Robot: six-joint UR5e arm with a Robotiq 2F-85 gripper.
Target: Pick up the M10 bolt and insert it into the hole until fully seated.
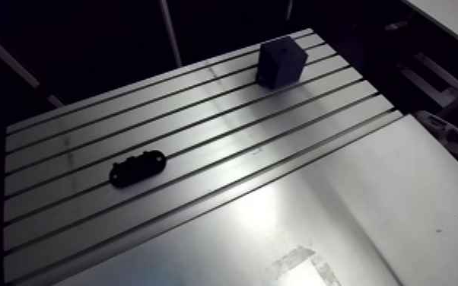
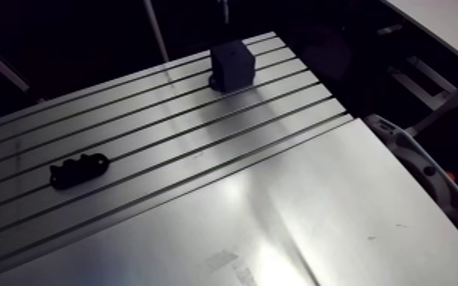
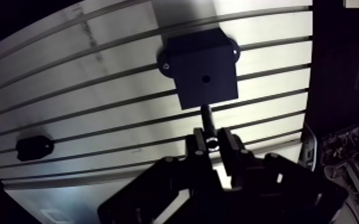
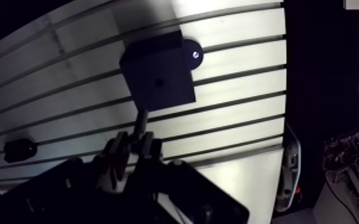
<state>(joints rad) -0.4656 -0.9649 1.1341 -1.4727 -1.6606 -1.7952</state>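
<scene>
M10 bolt (image 3: 207,121) is pinched between the two fingers (image 3: 198,145) of the gripper (image 3: 213,143), with its dark shank sticking out ahead of the fingertips. The fingers are closed on the head end and only a narrow gap shows around it. Straight ahead of the fingers is the black block (image 3: 204,68), sitting on the slotted table (image 1: 201,114). The hole (image 3: 206,78) is a small dot in the middle of its top face. In the wrist view the bolt tip reaches the block's near edge, short of the hole; can't tell if it is touching. A flange screw (image 3: 165,66) shows at the block's side. Well off to one side of the fingers, a flat black oval part (image 3: 34,147) lies on the table, apart from the block.
</scene>
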